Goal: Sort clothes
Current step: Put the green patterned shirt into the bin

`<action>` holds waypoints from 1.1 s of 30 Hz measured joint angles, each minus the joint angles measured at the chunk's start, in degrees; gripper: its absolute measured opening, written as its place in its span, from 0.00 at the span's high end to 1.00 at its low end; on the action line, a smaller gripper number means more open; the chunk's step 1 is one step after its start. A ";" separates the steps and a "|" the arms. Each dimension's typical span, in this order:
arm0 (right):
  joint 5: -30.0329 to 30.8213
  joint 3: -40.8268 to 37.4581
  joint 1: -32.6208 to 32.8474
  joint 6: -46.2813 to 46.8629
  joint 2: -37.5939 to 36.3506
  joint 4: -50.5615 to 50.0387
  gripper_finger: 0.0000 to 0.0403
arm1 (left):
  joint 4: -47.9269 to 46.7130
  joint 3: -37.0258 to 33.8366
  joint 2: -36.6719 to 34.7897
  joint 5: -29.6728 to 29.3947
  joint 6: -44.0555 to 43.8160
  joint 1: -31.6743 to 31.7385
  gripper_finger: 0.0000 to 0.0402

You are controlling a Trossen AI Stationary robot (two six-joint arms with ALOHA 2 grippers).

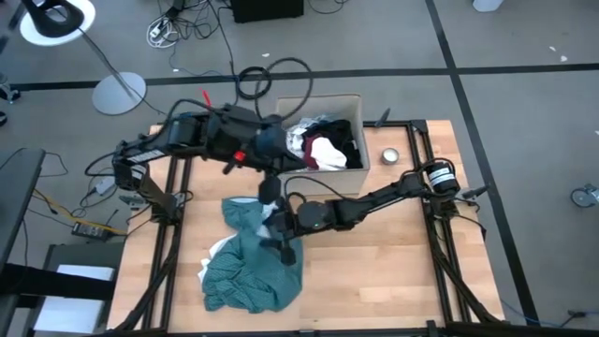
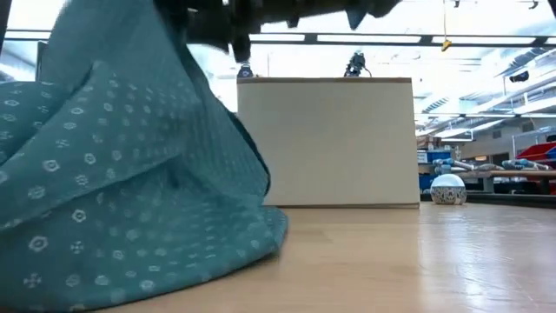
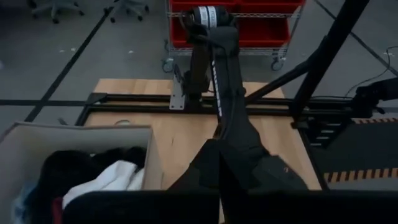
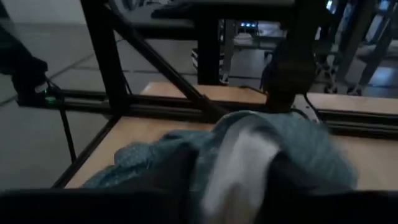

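A teal shirt with small white dots [image 1: 253, 267] lies bunched at the table's near middle. In the low view the teal shirt [image 2: 113, 191] rises like a tent, and its lower edge rests on the wood. My right gripper [image 1: 281, 239] reaches in from the table's right and is closing on the shirt's upper part. My left gripper [image 1: 270, 192] hangs just beyond the shirt's far edge, beside the cardboard box [image 1: 356, 108]. The box holds black, white and red clothes [image 1: 323, 145]. The left wrist view shows the left fingers. My right gripper has a bunched fold of the teal shirt, with a white layer showing in it [image 4: 242, 155], between its two fingers [image 4: 174, 177]. It is closing on several layers. The fingers slant down from the table's right. The part between them is raised, and the rest of the shirt [image 1: 243, 285] lies slack on the table.
A small round metal tin [image 1: 390, 155] stands right of the box; it also shows in the low view [image 2: 448, 189]. Bare wood [image 1: 393, 271] lies on the table's near right. The black frame rails [image 1: 440, 243] run along both sides. The right arm [image 3: 224, 93] crosses the middle of the table.
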 joint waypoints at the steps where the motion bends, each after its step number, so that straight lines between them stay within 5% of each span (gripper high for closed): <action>1: 0.00 0.63 0.20 -0.75 -0.02 -0.74 0.54 | -1.52 1.47 0.00 -0.65 -0.16 -0.02 1.00; 5: 0.11 1.24 0.50 -2.75 -1.05 -5.34 0.93 | -10.77 7.65 -0.02 -4.06 -2.62 -0.51 1.00; 15: 10.12 1.26 0.54 -5.38 -9.94 -18.94 0.99 | -35.58 6.08 -3.45 -22.89 -17.53 -8.54 1.00; 24: 16.64 1.24 0.45 -9.78 -20.11 -23.00 0.99 | -31.20 -16.83 -13.50 -27.95 -25.62 -16.40 1.00; 33: 16.78 1.24 -1.59 -10.74 -26.71 -23.11 1.00 | -5.91 -47.90 -30.55 -26.88 -25.63 -20.00 1.00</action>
